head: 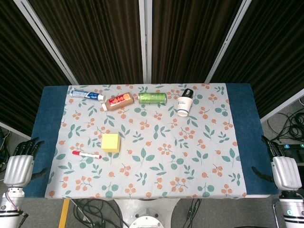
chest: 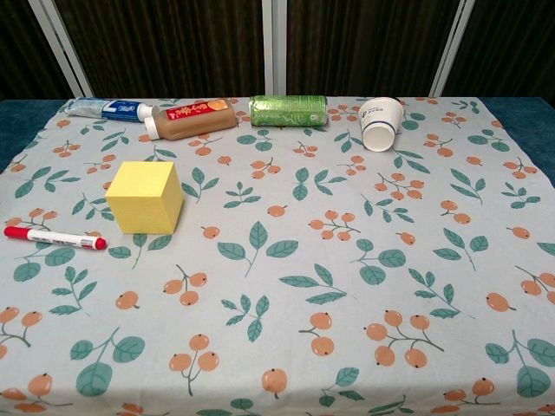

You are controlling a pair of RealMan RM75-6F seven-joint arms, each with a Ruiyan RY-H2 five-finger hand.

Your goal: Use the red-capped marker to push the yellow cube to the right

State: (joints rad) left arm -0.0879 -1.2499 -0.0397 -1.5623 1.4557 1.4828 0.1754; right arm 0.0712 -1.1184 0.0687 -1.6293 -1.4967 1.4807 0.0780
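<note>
Left hand: the left hand [head: 20, 167] hangs off the table's left edge, dark fingers apart, holding nothing; only the head view shows it.
Right hand: the right hand [head: 285, 170] sits off the right edge, fingers spread and empty, its wrist cut off by the frame.
Marker: the red-capped marker [chest: 54, 237] lies flat near the left side of the floral cloth [chest: 347, 286], long axis running left to right with a slight tilt; which red end carries the cap is hard to tell.
Cube: the yellow cube [chest: 145, 197] rests just beyond the marker, close but apart.
Back row: a toothpaste tube [chest: 106, 108], brown bottle [chest: 191, 118] and green can [chest: 289, 109] lie on their sides.
Cup: the paper cup [chest: 381, 122] is tipped over, base toward the camera, inside hidden.
</note>
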